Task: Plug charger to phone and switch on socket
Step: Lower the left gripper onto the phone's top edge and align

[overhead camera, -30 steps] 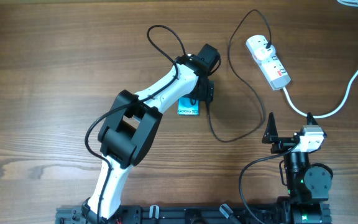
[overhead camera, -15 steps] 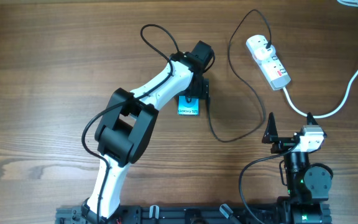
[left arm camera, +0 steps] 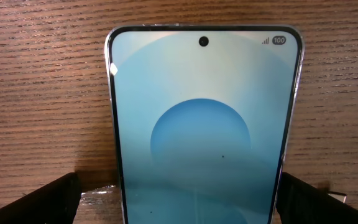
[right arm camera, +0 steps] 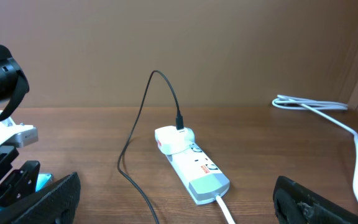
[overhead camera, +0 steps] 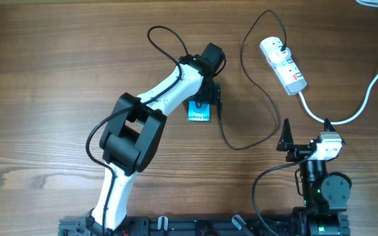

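The worktop (overhead camera: 44, 65) is brown wood with a fine straight grain running along its length, matt enough that the phone should not slide easily. My left arm (overhead camera: 143, 124) reaches from the near edge out to the middle, where the phone (left arm camera: 204, 137) lies flat, screen up. It is a thin, glossy slab with rounded corners and a cyan display. My left gripper (left arm camera: 179, 200) stands wide, one dark finger on each side of the phone, the right one touching its edge, which I take as lining up to steady it for plugging. The socket (overhead camera: 283, 64), a hard white plastic strip with red switches, lies toward the far right corner, its thick white cord (overhead camera: 375, 85) trailing off the right edge. From it the charger (overhead camera: 242, 49), thin, black and limp, loops back to the phone's right side. Its tip is hidden beneath my wrist, so I cannot tell whether it is seated. My right gripper (right arm camera: 176, 202) is spread wide and empty by the near edge, facing the socket, likely waiting for the switch.
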### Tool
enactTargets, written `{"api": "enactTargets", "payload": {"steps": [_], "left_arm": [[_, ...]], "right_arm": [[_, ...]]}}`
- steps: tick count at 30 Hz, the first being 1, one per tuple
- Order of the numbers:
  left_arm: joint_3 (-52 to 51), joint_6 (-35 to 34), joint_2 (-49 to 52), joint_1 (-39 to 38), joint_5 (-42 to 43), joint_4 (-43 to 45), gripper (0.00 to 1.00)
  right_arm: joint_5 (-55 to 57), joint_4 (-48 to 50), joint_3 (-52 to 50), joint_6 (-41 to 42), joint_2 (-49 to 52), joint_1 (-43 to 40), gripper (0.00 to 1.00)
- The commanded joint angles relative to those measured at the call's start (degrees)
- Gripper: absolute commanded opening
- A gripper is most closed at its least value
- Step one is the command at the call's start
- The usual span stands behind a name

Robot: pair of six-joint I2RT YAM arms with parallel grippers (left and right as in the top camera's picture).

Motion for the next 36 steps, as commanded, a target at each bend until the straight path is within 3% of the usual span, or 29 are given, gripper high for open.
{"api": "enactTargets", "payload": {"steps": [1,16,25,27,32,36], "left_arm": [[-2.47,0.04,1.62,0.2,5.05,-0.44,1.0],[-2.47,0.04,1.62,-0.92,7.54,0.66,1.0],[-2.47,-1.73,1.62,-2.01,1.77,0.48,0.99],[-2.47,-1.7,1.62,-2.05,1.77,0.39,0.96],[-2.47,-1.7,1.62,-2.05,1.75,0.39,0.76],[-2.47,-1.7,1.62,-2.05,1.75,0.35,0.73]], "right_arm": [[0.57,0.35,-0.07,-0.09,-0.11,-0.26,1.0],[0.57,0.37,-0.07,-0.09,-0.11,-0.26,1.0],[0.57,0.35,-0.07,-0.09,-0.11,-0.26,1.0],[0.55,0.35,-0.07,-0.09,-0.11,-0.26,1.0],[0.57,0.37,-0.07,-0.09,-0.11,-0.26,1.0],[0.57,0.35,-0.07,-0.09,-0.11,-0.26,1.0]]}}
